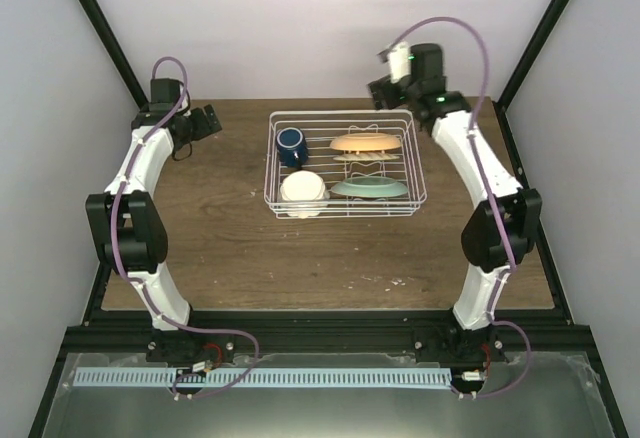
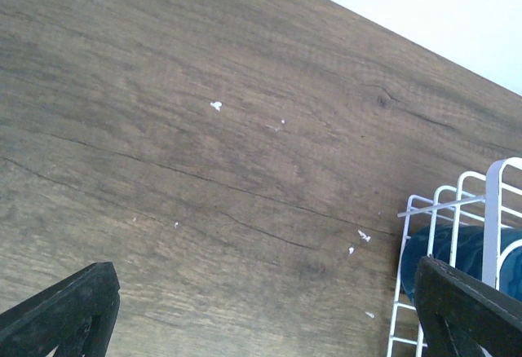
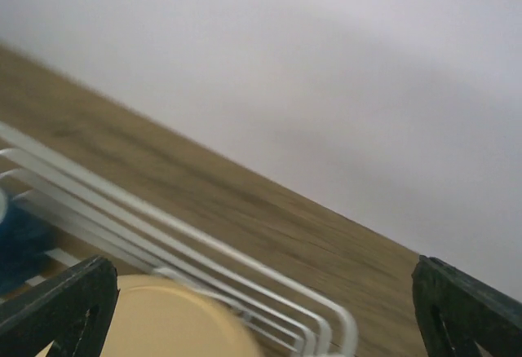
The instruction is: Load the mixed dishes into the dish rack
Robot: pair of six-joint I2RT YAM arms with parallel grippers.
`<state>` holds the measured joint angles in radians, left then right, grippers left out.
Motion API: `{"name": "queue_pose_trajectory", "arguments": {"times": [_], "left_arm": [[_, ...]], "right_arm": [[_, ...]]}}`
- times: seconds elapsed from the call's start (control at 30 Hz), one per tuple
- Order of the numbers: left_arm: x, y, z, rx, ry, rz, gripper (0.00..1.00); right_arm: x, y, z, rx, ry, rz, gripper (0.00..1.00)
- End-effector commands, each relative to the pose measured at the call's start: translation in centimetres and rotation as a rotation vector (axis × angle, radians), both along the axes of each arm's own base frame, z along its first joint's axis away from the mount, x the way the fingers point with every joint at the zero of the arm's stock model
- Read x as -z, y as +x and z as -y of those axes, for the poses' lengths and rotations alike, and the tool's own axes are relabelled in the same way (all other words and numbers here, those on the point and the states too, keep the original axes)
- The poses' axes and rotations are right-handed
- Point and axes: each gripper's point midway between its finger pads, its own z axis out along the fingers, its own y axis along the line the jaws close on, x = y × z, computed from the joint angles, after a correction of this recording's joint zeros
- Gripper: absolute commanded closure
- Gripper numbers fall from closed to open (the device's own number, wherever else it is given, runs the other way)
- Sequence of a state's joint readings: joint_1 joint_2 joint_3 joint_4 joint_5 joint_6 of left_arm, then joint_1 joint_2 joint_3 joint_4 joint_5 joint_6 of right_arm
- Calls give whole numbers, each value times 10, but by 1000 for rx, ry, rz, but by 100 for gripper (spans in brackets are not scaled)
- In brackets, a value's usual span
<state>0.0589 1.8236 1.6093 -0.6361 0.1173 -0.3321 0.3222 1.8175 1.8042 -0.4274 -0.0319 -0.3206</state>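
Overhead view with two wrist views. Wooden table (image 1: 230, 258), one, carrying everything. Dish rack (image 1: 345, 113), one, white wire, set just toward 12 o'clock of the table's centre, within reach of both arms. Arms, two, bolted at 6 o'clock. The left gripper (image 2: 265, 308) hangs well apart from the rack at its 9 o'clock, fingers spread wide over bare wood with nothing between them. The right gripper (image 3: 265, 308) is moving just beyond the rack's 2 o'clock corner, raised, fingers likewise spread and empty; both appear kept clear so that the load is not knocked.

Plates, two, both in the rack's 3 o'clock half: the orange-yellow plate (image 1: 366, 142) toward 2 o'clock and the mint-green plate (image 1: 370, 188) toward 4 o'clock. Each shows as a flattened oval from above, probably leaning among the tines, which would keep it from sliding flat. White scalloped dish (image 1: 303, 192), one, at 8 o'clock in the rack; which way up it lies cannot be told. Blue mug (image 1: 291, 145), one, at 10 o'clock in the rack, base toward the overhead camera, close to the rack wall.

Count: four dishes, all inside the rack; the loading looks complete.
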Motion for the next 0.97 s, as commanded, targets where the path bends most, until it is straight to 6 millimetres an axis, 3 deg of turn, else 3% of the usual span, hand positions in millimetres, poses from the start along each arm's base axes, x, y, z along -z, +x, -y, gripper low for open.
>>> {"name": "queue_pose_trajectory", "arguments": {"times": [0.0, 0.13, 0.2, 0.3, 0.4, 0.53, 0.7, 0.93], "left_arm": [[-36, 13, 2, 31, 24, 118, 0], [-36, 17, -7, 6, 65, 118, 0], [-34, 19, -10, -5, 81, 115, 0], [-34, 21, -13, -15, 94, 120, 0], [-33, 21, -16, -29, 105, 120, 0], [-29, 21, -19, -35, 124, 106, 0], [-28, 19, -22, -41, 141, 99, 0], [-25, 16, -17, -25, 119, 98, 0]], "right_arm": [[-17, 34, 99, 296, 228, -42, 0], [21, 41, 182, 522, 330, -154, 0], [44, 35, 209, 607, 334, -196, 0], [79, 22, 234, 681, 340, -253, 0], [114, 5, 249, 734, 347, -314, 0], [139, -10, 261, 768, 354, -347, 0], [152, -14, 261, 772, 347, -375, 0], [150, -11, 262, 768, 339, -367, 0]]}}
